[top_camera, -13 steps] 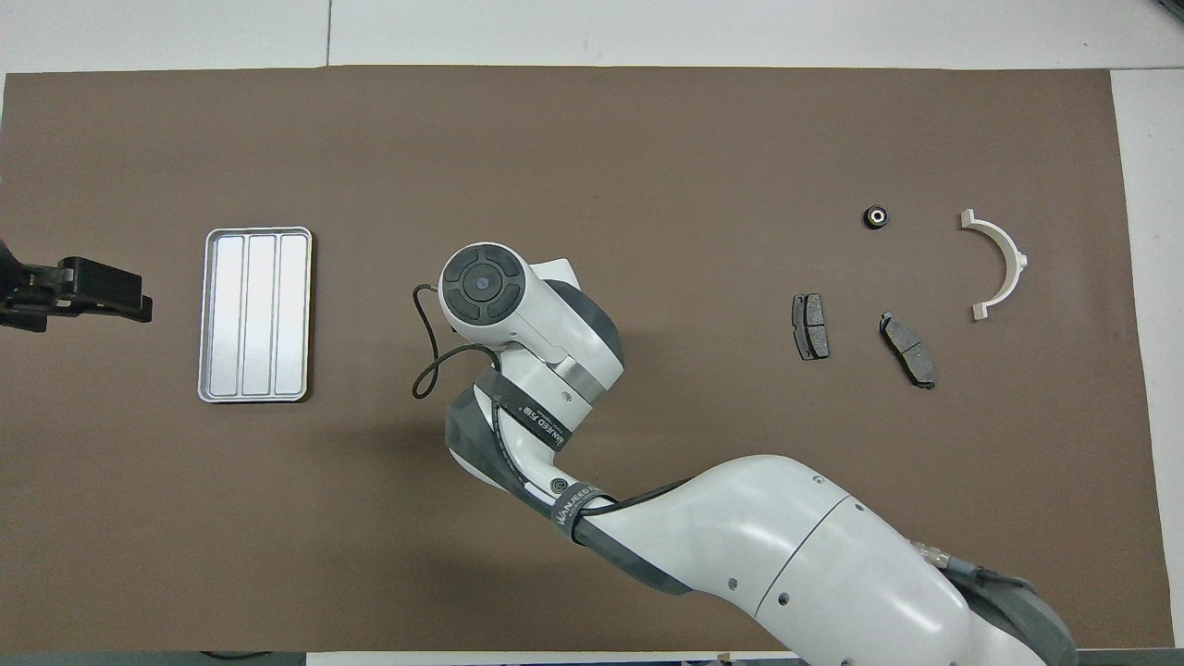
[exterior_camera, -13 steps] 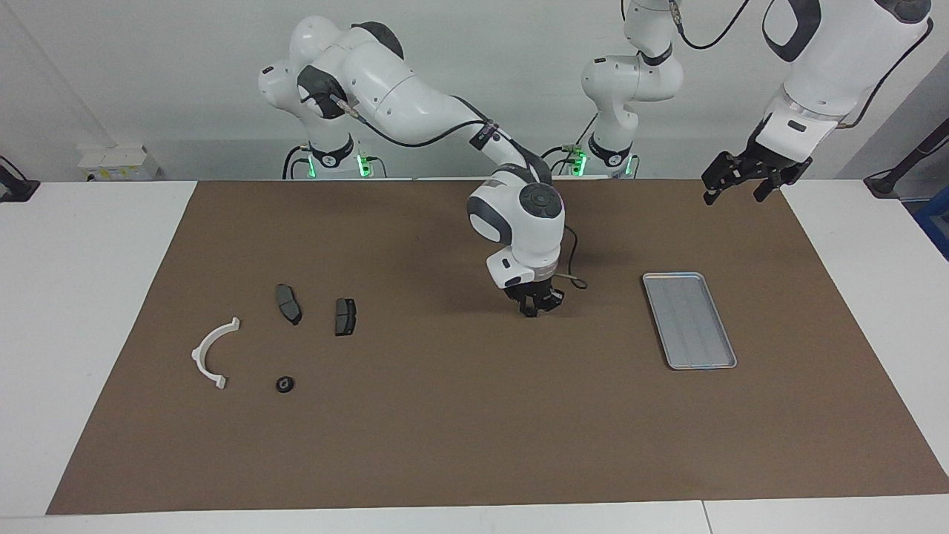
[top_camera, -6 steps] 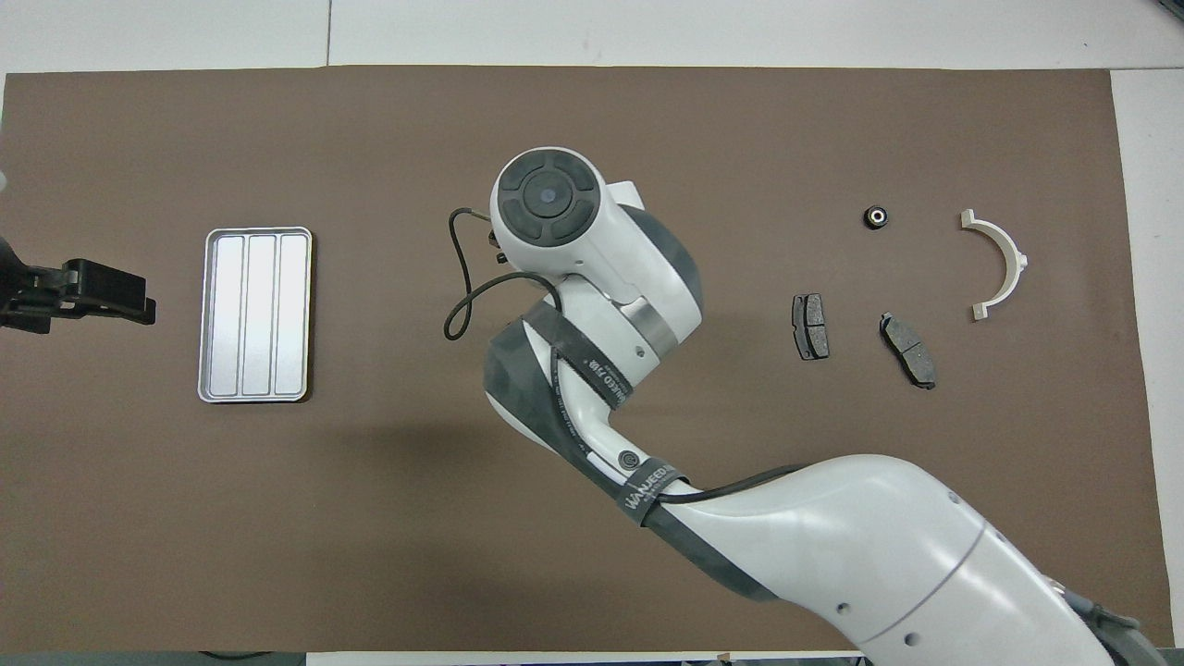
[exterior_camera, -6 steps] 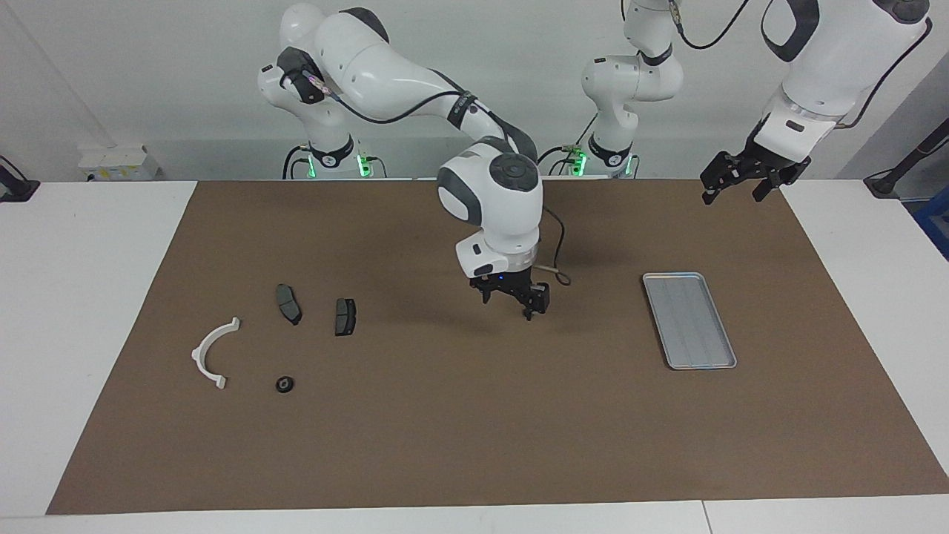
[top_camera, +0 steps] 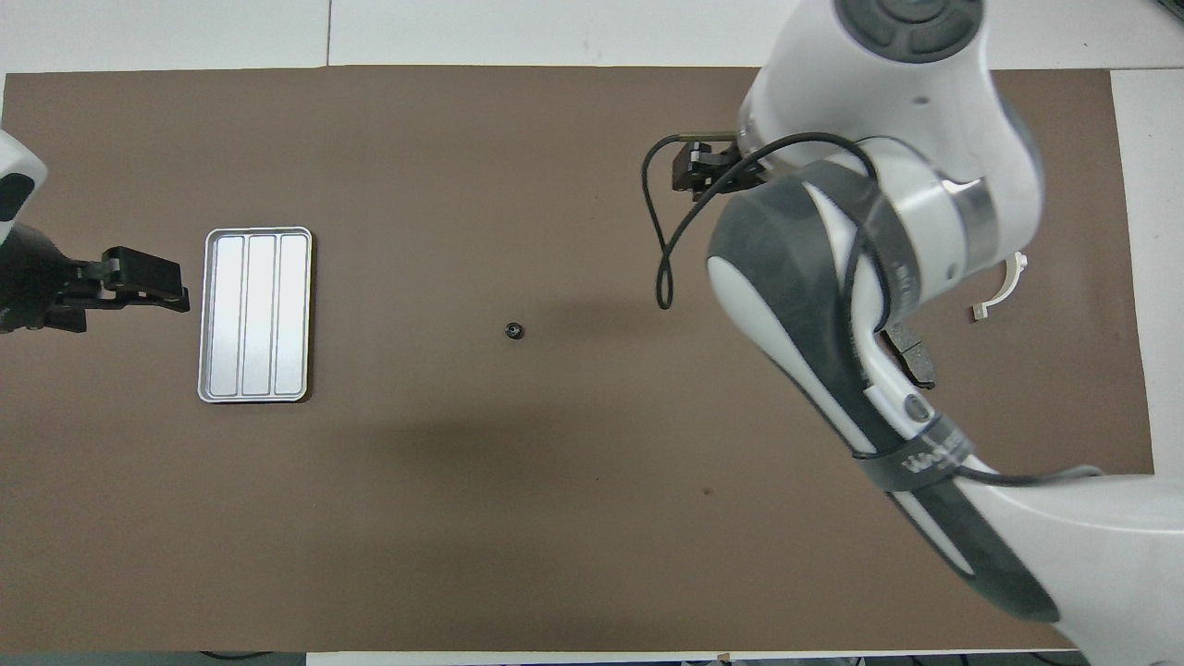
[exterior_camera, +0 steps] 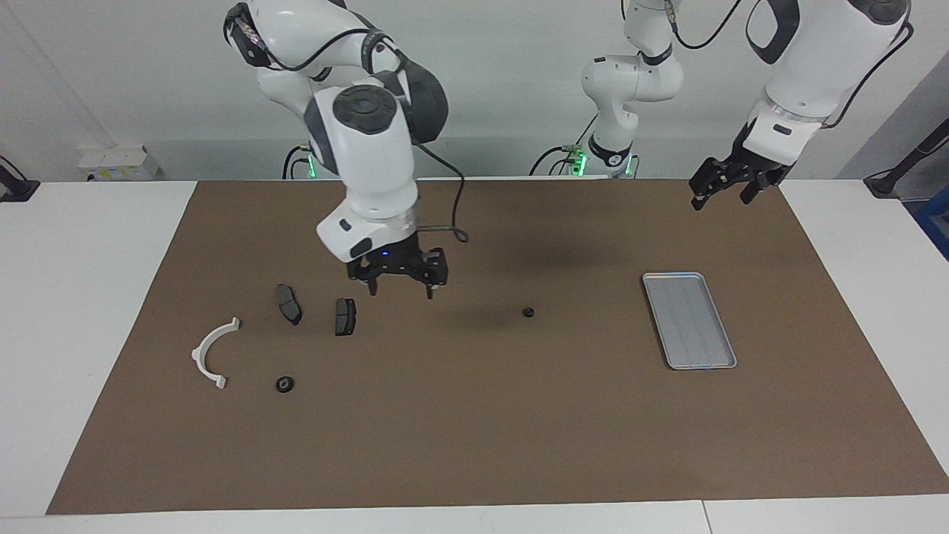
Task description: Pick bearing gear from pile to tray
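A small black round bearing gear (exterior_camera: pixel 528 312) (top_camera: pixel 513 330) lies alone on the brown mat, mid-table, between the pile and the tray. The silver tray (exterior_camera: pixel 688 319) (top_camera: pixel 255 314) lies toward the left arm's end with nothing in it. The pile holds a white curved bracket (exterior_camera: pixel 213 352), two dark brake pads (exterior_camera: pixel 288 303) (exterior_camera: pixel 345 317) and another black round piece (exterior_camera: pixel 285 384). My right gripper (exterior_camera: pixel 401 289) hangs open with nothing in it, over the mat beside the pads. My left gripper (exterior_camera: pixel 719 197) (top_camera: pixel 139 282) waits open in the air, beside the tray.
The brown mat (exterior_camera: pixel 474 445) covers most of the white table. In the overhead view the right arm (top_camera: pixel 860 277) hides most of the pile; only the bracket's end (top_camera: pixel 1004 287) and part of a brake pad (top_camera: pixel 916 361) show.
My right gripper opened, left the small black gear on the mat mid-table, rose and swung toward the pile. The left gripper edged slightly toward the tray.
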Robot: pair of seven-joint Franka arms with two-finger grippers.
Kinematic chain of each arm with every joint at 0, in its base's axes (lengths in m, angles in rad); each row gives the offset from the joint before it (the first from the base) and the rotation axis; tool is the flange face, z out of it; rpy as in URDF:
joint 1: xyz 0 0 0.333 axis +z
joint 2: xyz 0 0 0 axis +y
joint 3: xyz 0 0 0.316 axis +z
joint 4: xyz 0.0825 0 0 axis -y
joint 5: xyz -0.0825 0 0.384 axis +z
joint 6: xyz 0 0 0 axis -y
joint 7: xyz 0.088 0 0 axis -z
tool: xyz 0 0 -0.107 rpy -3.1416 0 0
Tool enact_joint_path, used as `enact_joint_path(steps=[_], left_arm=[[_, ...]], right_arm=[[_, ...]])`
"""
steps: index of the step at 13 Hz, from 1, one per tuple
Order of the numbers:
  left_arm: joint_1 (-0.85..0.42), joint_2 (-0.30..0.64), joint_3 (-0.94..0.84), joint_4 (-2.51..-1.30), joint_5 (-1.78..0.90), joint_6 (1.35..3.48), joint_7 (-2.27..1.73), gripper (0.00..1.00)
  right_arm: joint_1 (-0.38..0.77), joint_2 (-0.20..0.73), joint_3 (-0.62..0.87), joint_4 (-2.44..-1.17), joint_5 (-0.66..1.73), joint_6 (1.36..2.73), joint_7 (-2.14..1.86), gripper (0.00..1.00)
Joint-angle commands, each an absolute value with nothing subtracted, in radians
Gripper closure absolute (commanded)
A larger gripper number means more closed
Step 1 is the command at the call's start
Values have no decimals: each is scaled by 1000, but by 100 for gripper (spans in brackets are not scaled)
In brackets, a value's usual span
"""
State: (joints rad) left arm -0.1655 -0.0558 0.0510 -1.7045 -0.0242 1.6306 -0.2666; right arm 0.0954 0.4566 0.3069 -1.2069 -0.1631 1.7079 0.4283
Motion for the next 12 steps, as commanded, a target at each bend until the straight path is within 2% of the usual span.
enact_joint_path(steps=[1,5,7,8,11,12], left_arm=[[-257,-95,54,-1845,-15,1756,-484,0],[-376,50,54,-1867,-18,1859,-743,0],[-423,49,54,-2004,-38,2035,-834,0],[-443,69,54,-2016,-41,2061,-872,0],[-526,275,55,-1935,-43,2150,-1045,0],[-534,306,55,-1913,-44,2172,-1089,0]], right_arm=[[-41,442,325,-1250,-146,1724,164,0],[-164,452,322,-1324,-156,1798,-5,0],[-196,468,319,-1391,-164,1873,-3,0],[-198,475,316,-1423,-179,1916,-2,0],[-224,494,314,-1520,-216,2041,31,0],[-232,512,314,-1525,-216,2058,32,0]])
